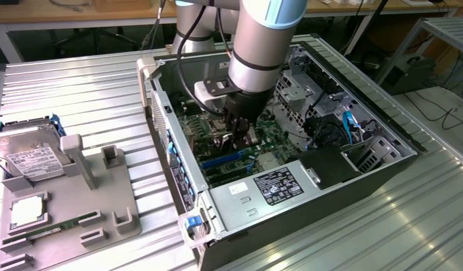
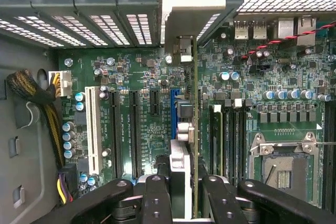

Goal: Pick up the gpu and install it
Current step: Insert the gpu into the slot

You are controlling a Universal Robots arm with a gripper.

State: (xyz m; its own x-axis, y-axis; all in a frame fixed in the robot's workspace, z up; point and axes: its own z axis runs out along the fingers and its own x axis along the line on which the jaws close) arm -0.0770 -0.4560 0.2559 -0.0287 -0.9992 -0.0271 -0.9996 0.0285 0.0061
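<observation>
The gripper (image 2: 188,184) is clamped on the gpu (image 2: 195,108), with one black finger (image 2: 157,198) on each face. The card is held edge-on inside the open computer case (image 1: 352,186), over the motherboard (image 2: 142,77) and beside the blue slot (image 2: 173,111). Its silver bracket (image 2: 184,9) meets the case's rear wall. Whether the card is seated cannot be determined.

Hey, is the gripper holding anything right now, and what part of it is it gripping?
Yes. The gripper holds the gpu, pinched by its long edge that faces away from the motherboard.
</observation>
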